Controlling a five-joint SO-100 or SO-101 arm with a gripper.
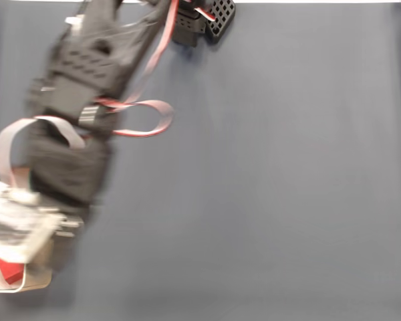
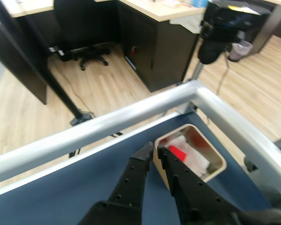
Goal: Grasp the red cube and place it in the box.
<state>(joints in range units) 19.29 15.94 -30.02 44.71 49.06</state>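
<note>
Dark blue bench (image 2: 61, 187) with a metal rail, office beyond. At lower centre of the wrist view the black gripper (image 2: 155, 149), fingers nearly together and empty, sits beside the beige square box (image 2: 218, 159) holding the small red cube (image 2: 178, 152). Placement looks done; next, withdraw clear.

End effector (image 2: 155, 149) fingers nearly together, empty.

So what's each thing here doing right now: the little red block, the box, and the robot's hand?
red cube: lying inside the box, not held.
box: upright, open-topped, at the table's corner.
hand: fingers nearly closed, empty, beside the box.
</note>
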